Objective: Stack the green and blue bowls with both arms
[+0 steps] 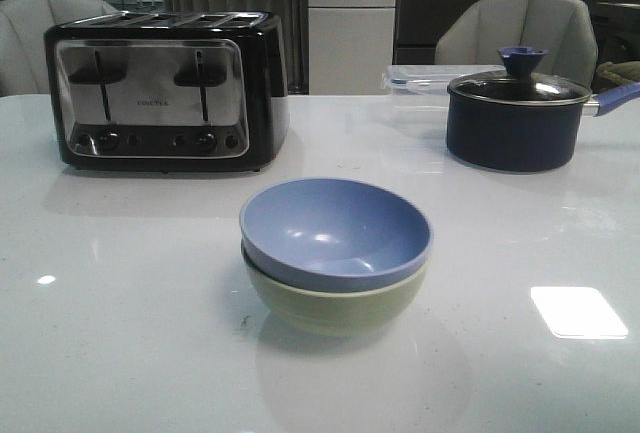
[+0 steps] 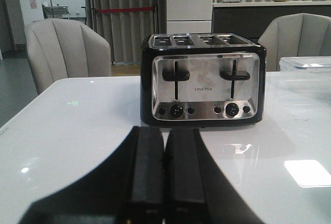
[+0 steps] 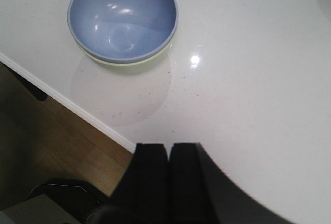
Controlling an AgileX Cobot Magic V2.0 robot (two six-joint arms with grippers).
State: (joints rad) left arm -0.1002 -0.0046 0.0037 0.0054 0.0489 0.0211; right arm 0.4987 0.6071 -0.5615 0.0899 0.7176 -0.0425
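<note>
The periwinkle blue bowl (image 1: 330, 228) sits nested inside the pale green bowl (image 1: 335, 303) in the middle of the white table. The stack also shows in the right wrist view, the blue bowl (image 3: 123, 17) on top and a sliver of the green bowl (image 3: 132, 62) under its rim. My right gripper (image 3: 169, 146) is shut and empty, above the table's near edge, apart from the bowls. My left gripper (image 2: 164, 133) is shut and empty, low over the table and facing the toaster. Neither arm shows in the front view.
A black and chrome toaster (image 1: 165, 88) stands at the back left and also shows in the left wrist view (image 2: 202, 79). A dark navy lidded pot (image 1: 520, 113) with a clear plastic box (image 1: 420, 78) behind it stands at the back right. The table edge (image 3: 67, 100) drops to wooden floor.
</note>
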